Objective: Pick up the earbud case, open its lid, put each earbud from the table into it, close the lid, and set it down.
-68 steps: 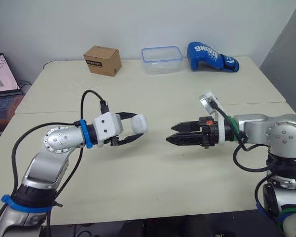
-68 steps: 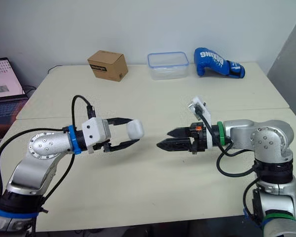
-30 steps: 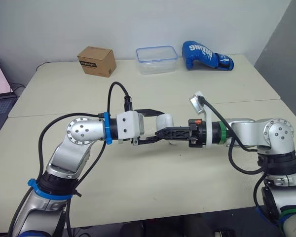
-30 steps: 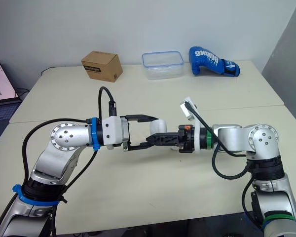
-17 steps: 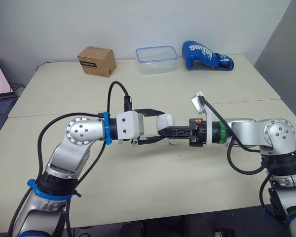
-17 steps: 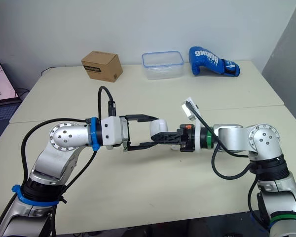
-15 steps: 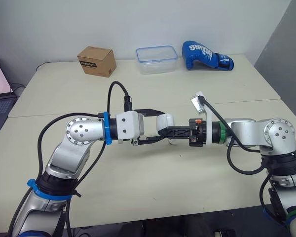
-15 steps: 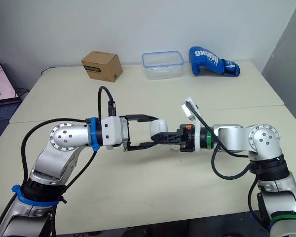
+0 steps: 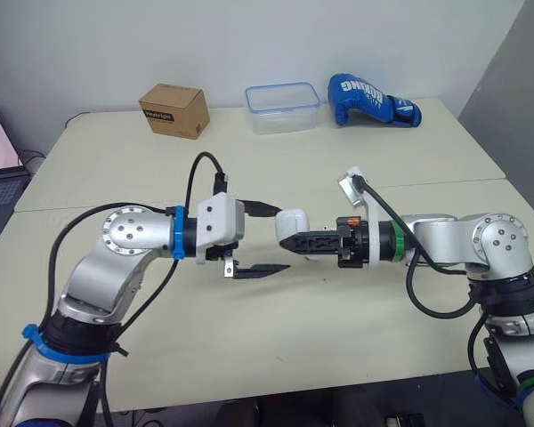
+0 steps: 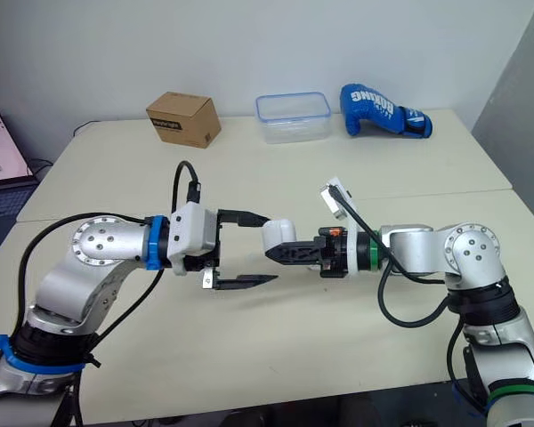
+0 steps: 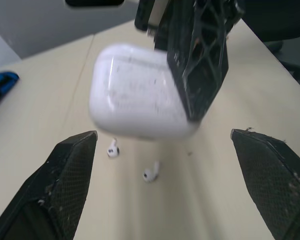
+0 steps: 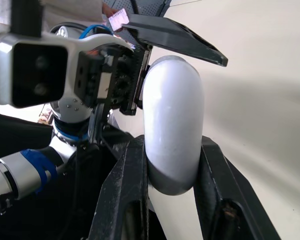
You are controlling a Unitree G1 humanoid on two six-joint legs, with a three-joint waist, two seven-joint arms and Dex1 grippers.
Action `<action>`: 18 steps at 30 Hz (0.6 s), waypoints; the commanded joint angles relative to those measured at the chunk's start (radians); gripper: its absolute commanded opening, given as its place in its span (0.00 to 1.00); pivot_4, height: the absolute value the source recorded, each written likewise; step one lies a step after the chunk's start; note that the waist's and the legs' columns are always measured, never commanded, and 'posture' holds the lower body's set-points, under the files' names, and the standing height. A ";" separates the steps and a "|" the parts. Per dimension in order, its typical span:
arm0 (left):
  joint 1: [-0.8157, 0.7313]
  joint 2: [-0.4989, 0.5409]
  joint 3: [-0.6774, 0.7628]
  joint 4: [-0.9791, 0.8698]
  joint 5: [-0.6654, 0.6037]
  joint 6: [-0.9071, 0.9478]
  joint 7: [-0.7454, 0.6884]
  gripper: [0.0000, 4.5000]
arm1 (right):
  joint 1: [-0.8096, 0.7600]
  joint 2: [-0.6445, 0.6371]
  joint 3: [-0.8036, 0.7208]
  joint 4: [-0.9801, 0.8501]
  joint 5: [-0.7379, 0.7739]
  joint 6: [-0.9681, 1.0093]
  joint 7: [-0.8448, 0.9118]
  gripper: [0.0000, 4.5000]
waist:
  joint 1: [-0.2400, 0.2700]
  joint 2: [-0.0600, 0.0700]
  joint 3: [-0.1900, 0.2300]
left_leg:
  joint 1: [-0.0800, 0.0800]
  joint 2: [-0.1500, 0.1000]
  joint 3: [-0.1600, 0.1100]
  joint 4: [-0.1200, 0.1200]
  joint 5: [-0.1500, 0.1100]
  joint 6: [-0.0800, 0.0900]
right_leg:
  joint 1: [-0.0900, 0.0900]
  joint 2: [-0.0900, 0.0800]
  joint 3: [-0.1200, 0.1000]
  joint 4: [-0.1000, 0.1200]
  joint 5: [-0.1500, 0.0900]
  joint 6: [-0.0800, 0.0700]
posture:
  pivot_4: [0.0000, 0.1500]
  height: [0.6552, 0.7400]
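Left gripper point(image 9: 267, 240): centre-left, black fingers spread wide, gripping nothing; we judge it's waiting to work the lid.
White rounded plastic earbud case point(image 9: 295, 220): mid-frame, held above the cream table point(image 9: 249, 338), free end pointing left.
White earbuds point(image 11: 112, 148): we see them on the table beneath.
Right gripper point(image 12: 172, 150): clamped on the case's near end.

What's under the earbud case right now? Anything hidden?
The right gripper holds the earbud case in the air with its jaws shut on it. On the table below lie one earbud and a second earbud. The lid is shut, so the inside is hidden.
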 commanded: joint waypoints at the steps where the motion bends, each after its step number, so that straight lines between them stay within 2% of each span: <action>1: -0.041 0.056 0.035 0.006 -0.053 0.138 -0.018 0.99 | -0.058 -0.033 0.004 -0.060 -0.128 0.046 0.112 0.17 | 0.001 0.000 0.000 | 0.000 0.000 0.000 0.000 -0.001 0.001 | 0.000 0.000 0.000 0.000 0.000 0.000 | 1.00 0.89; 4: -0.121 0.084 0.000 0.063 -0.087 0.289 -0.050 0.99 | -0.108 -0.085 0.070 -0.155 -0.373 0.068 0.284 0.17 | 0.002 0.000 0.000 | 0.000 0.000 -0.001 0.000 -0.001 0.002 | 0.000 0.000 -0.001 0.000 0.000 0.000 | 1.00 0.89; 11: -0.227 0.080 -0.052 0.120 -0.103 0.439 -0.082 0.99 | -0.196 -0.165 0.278 -0.254 -0.841 -0.024 0.600 0.17 | -0.004 0.000 0.000 | 0.000 0.000 -0.001 0.000 0.000 0.000 | 0.000 0.001 -0.001 0.000 -0.001 0.001 | 1.00 0.89; 18: -0.312 0.066 -0.129 0.140 -0.092 0.506 -0.133 0.99 | -0.272 -0.159 0.405 -0.244 -1.103 -0.080 0.798 0.17 | -0.005 0.000 0.000 | -0.001 0.000 -0.001 0.000 0.000 -0.001 | -0.001 0.000 -0.001 0.000 -0.001 0.001 | 1.00 0.89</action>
